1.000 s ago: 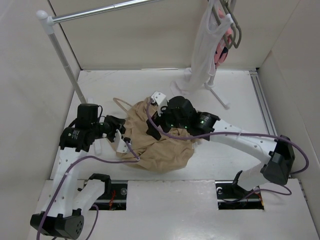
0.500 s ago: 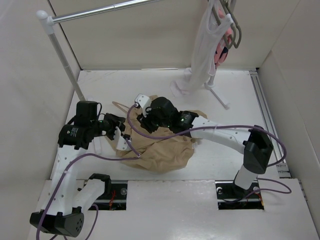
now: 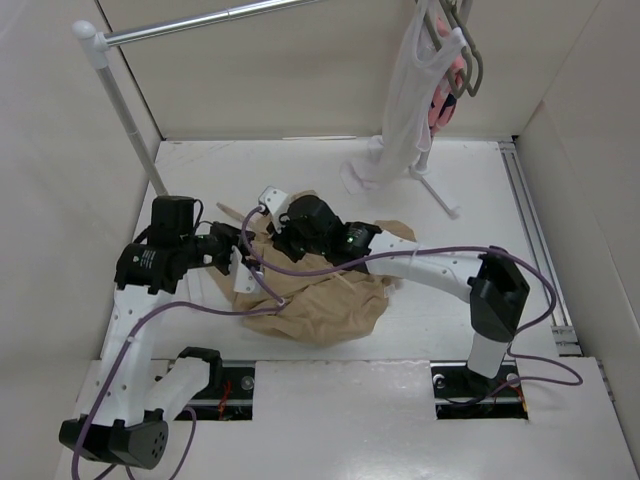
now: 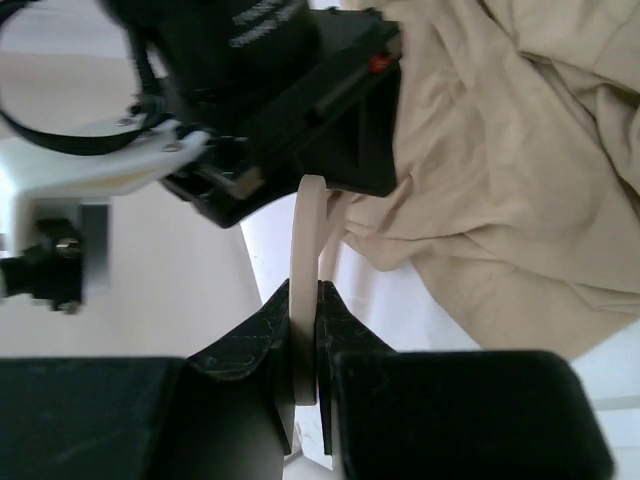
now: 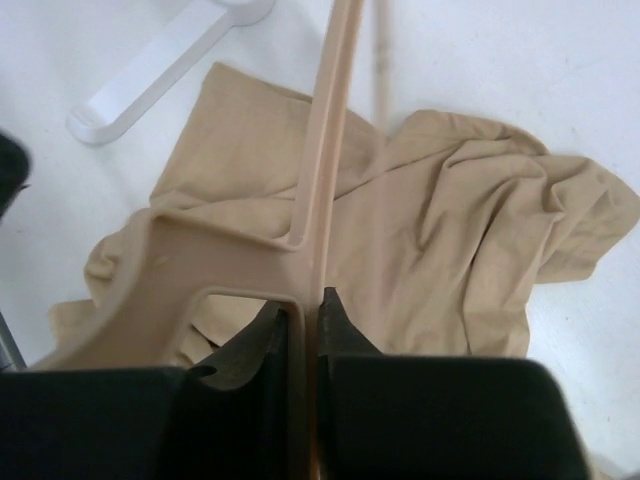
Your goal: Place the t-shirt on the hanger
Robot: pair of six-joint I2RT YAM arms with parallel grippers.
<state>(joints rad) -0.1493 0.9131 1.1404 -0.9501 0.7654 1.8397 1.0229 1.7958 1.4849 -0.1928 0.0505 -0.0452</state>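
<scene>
The tan t-shirt [image 3: 330,300] lies crumpled on the white table between the two arms. In the left wrist view the shirt [image 4: 510,190] spreads to the right. My left gripper [image 4: 303,295] is shut on a thin bar of the pale beige hanger [image 4: 305,230], at the shirt's left edge [image 3: 236,265]. My right gripper [image 5: 302,310] is shut on the hanger [image 5: 330,140] too, beside its broad neck, above the shirt [image 5: 450,230]. From above, the right gripper [image 3: 262,212] sits just to the right of the left one. Most of the hanger is hidden there by the arms.
A clothes rack stands at the back with a metal rail [image 3: 200,20] and a white post [image 3: 125,110]. A white sleeveless top [image 3: 405,100] and a pink garment [image 3: 440,105] hang on grey hangers [image 3: 472,60]. The rack's white foot [image 3: 435,192] lies behind the shirt. Walls close in on both sides.
The right arm swung left across the shirt to the hanger, and its gripper went from open to shut on it. The left gripper kept its hold and shifted slightly back.
</scene>
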